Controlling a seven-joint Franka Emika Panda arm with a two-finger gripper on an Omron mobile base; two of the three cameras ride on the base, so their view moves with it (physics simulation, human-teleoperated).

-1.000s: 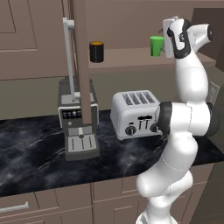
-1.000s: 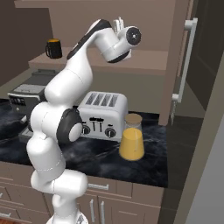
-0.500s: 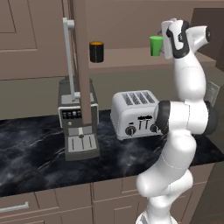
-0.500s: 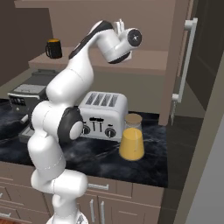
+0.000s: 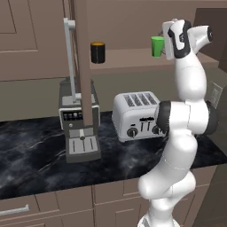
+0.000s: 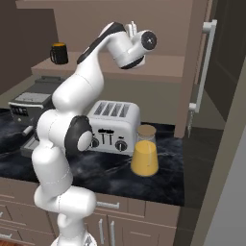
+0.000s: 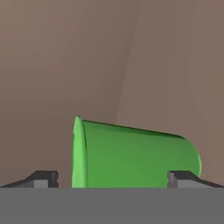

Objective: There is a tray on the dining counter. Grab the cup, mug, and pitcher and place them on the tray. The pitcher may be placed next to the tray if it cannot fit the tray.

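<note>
The green cup stands upright on a brown wall shelf. My gripper is raised to shelf height just right of it and is open. In the hand view the cup appears on its side because the hand is rolled, and it reaches across to the right one of the two spread fingertips of the gripper, which overlaps it, apart from the left one. The black mug with its orange inside stands further left on the same shelf, also seen as mug. The pitcher of orange liquid stands on the counter right of the toaster. The blue tray is out of view.
A silver toaster and a coffee machine stand on the black marble counter below the shelf. A brown post rises in front of the coffee machine. A tall cabinet with a long handle stands at the right.
The hand has edged a little closer to the green cup, which has shifted slightly to the left; nothing else has moved.
</note>
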